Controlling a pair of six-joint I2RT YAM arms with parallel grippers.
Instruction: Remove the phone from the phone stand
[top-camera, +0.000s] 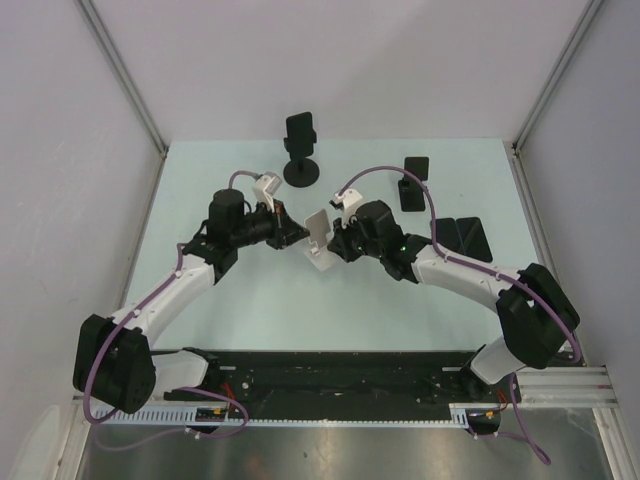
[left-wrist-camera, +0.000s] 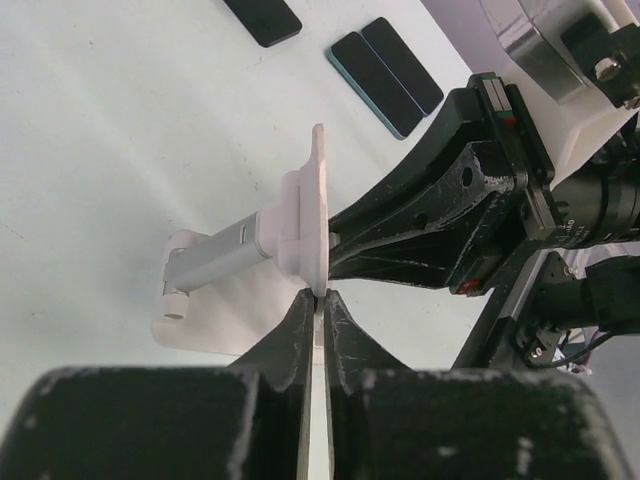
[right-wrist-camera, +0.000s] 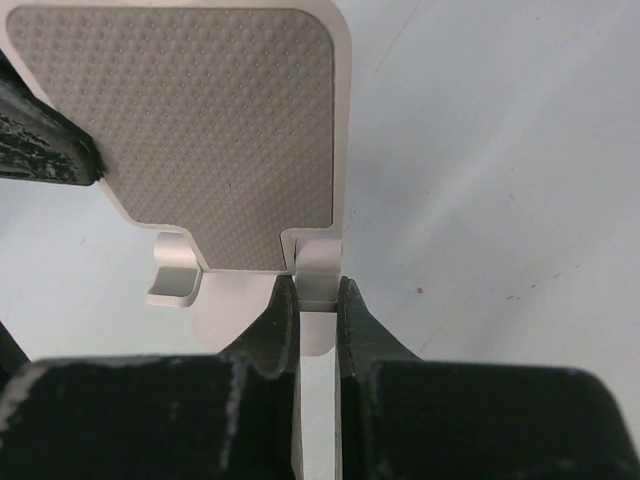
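Over the pale green table (top-camera: 250, 300), both arms met at the white phone stand (top-camera: 318, 240) at its centre. The stand's dotted grey pad (right-wrist-camera: 220, 130) was bare, with no handset on it. The left gripper (left-wrist-camera: 318, 298) was pinched on the plate's thin edge, and the right gripper (right-wrist-camera: 318, 295) was pinched on the stand's lower lip. A dark phone (top-camera: 301, 128) stood upright on a black stand (top-camera: 302, 172) at the far edge, well apart from both grippers. Two flat handsets (top-camera: 465, 237) lay to the right. If that upright phone was the target, the sound approach looked to be releasing the bare stand, steadying the black base with one gripper and lifting the phone straight out with the other
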